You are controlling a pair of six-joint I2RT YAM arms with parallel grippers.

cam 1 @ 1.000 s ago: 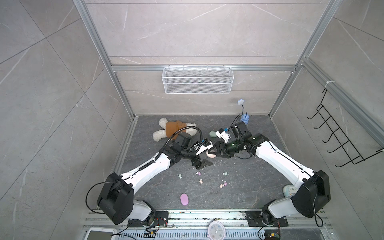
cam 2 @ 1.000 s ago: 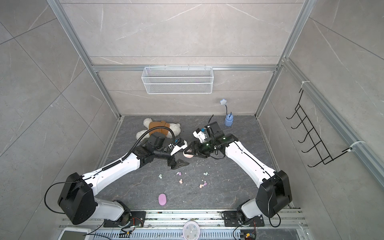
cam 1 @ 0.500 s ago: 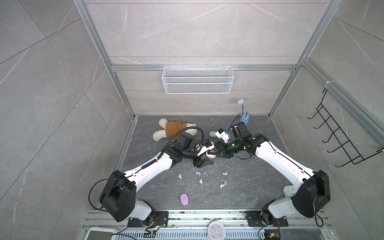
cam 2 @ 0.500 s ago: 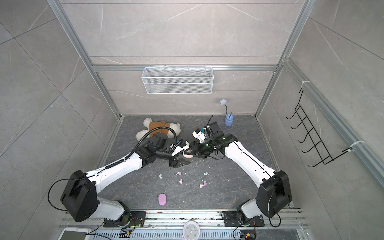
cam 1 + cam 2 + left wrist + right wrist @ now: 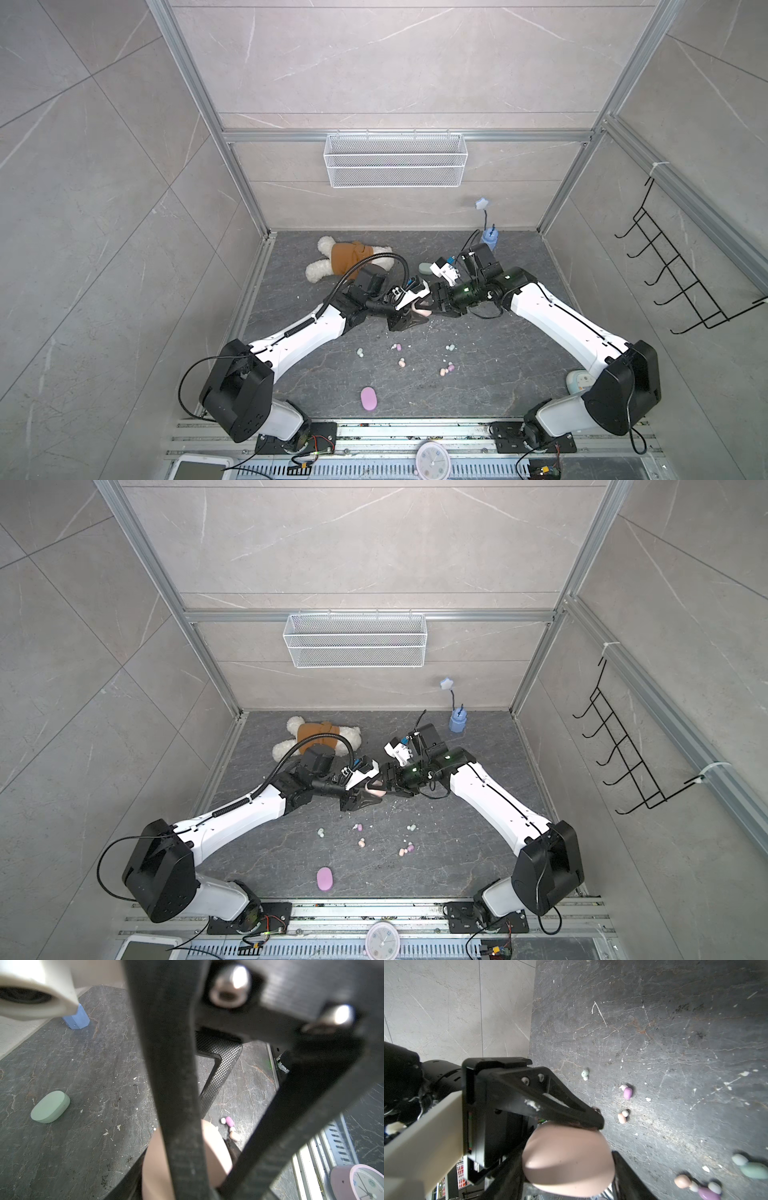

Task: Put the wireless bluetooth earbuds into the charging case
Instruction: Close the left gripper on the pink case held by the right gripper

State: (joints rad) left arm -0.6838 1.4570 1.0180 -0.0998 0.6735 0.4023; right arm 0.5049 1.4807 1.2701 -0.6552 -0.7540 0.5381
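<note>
Over the last second my left gripper [image 5: 417,312] has slid in toward the middle and pinched down. It now grips one end of the peach case [image 5: 569,1159], and my right gripper [image 5: 437,309] is clamped on the same case from the opposite side. In the right wrist view one left finger [image 5: 550,1103] lies flat along the case's upper edge. The case looks closed, with no gap at the seam. I read this as the two-handed hold for prying the lid, and no bud can go in until it opens.

The earbuds [image 5: 401,363] lie loose on the table [image 5: 511,345] at 6 o'clock from the grip, scattered singly and in small clumps among white specks. None is in a case, as far as I can see.

For room, the mint case [image 5: 51,1107] sits close at 12 o'clock, so I'd avoid swinging the wrists backward. The teddy bear [image 5: 345,259] lies at 10 o'clock and the blue stand [image 5: 489,237] at 1 o'clock by the back wall. The lilac case [image 5: 368,399] rests at 7 o'clock near the front rail [image 5: 415,426]. Bare table lies at 4 o'clock and at 8 o'clock, though each arm spans its own side. The clearest room for pulling the lid apart is straight up.
</note>
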